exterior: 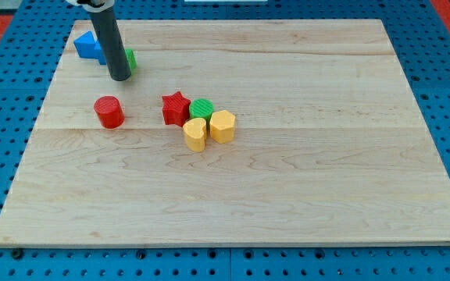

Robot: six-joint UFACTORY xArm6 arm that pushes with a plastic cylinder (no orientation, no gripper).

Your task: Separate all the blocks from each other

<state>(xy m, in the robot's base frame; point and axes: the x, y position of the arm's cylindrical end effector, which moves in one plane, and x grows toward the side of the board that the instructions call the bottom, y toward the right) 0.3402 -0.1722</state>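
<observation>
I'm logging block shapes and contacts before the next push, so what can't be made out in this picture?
- Green block, view's top left: mostly hidden behind the rod, shape unclear.
- Blue block: its right side hidden by the rod, shape uncertain; contact with the green one cannot be told.
- My tip: whether it touches the green block is unclear.
- Round green block: lower part hidden by the two yellow blocks.

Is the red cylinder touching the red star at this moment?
No. The red cylinder stands alone, with bare wood between it and the red star to the view's right.
</observation>
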